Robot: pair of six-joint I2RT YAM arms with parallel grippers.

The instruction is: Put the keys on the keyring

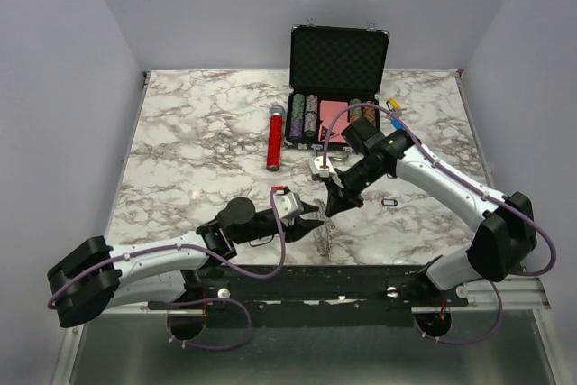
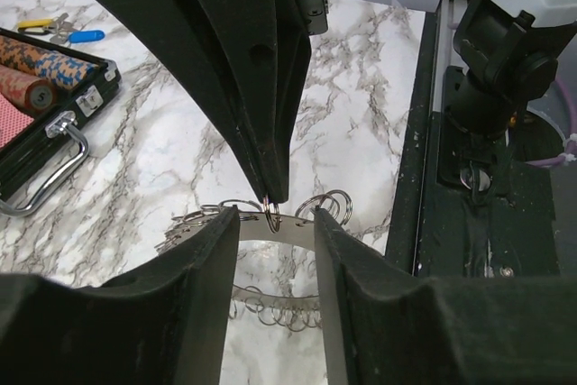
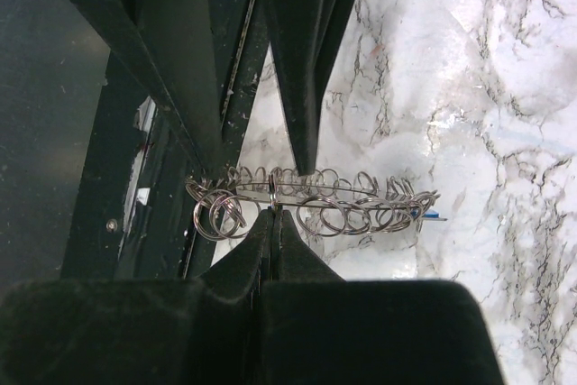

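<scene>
The keyring, a thin metal band strung with many small split rings, hangs above the near table edge. My right gripper is shut on one of its small split rings; the right wrist view shows the pinch at the fingertips, with the keyring stretching away to the right. My left gripper points at the band of the keyring, jaws apart, both fingers on the same side. A key with a dark oblong tag lies on the marble. More keys with blue and yellow tags lie beside the case.
An open black case of poker chips stands at the back, its metal handle facing the arms. A red cylinder lies left of it. The black base rail runs along the near edge.
</scene>
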